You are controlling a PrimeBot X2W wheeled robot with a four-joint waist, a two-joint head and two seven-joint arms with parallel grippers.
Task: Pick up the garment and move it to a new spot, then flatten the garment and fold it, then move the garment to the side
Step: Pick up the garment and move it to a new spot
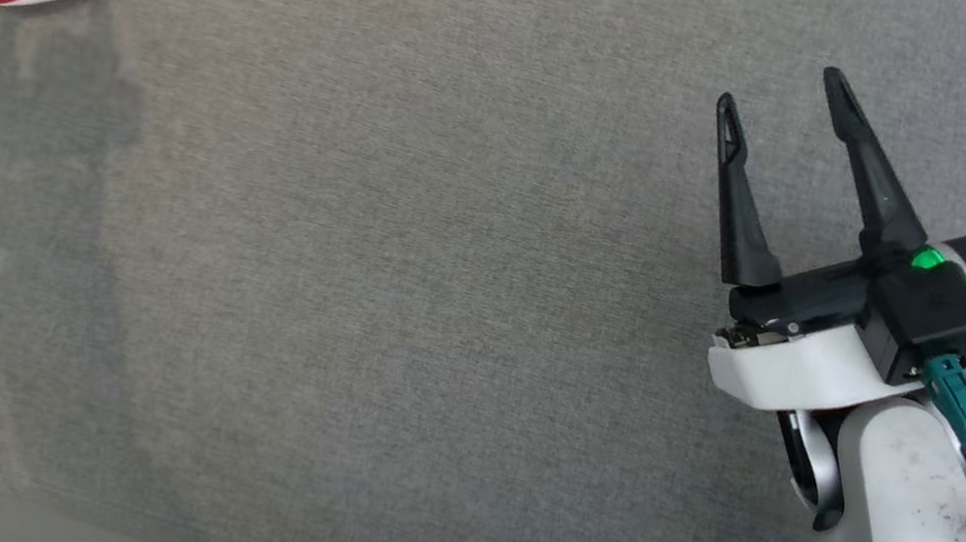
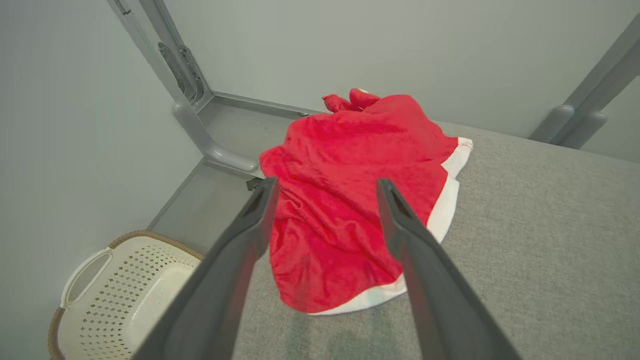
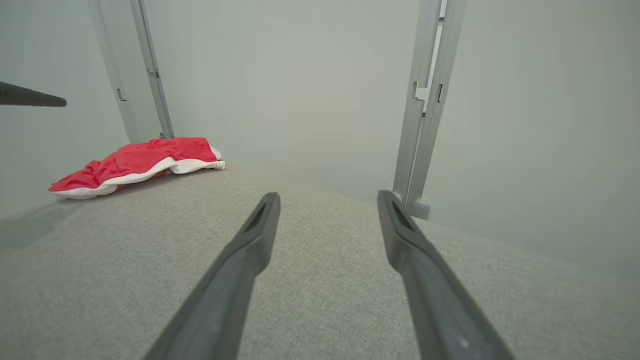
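The grey cloth-covered surface (image 1: 400, 296) bears the crumpled red garment (image 2: 345, 200) with its white border at the far left corner, beside a grey frame post, and a pale perforated basket (image 2: 130, 285) stands lower down past that edge. The left gripper (image 2: 326, 184) hangs above the garment with its fingers spread and clear of the cloth, the red heap showing between and beyond the tips. The right gripper (image 1: 782, 87), fingers likewise spread and holding nothing, sits over bare surface well apart from the garment.
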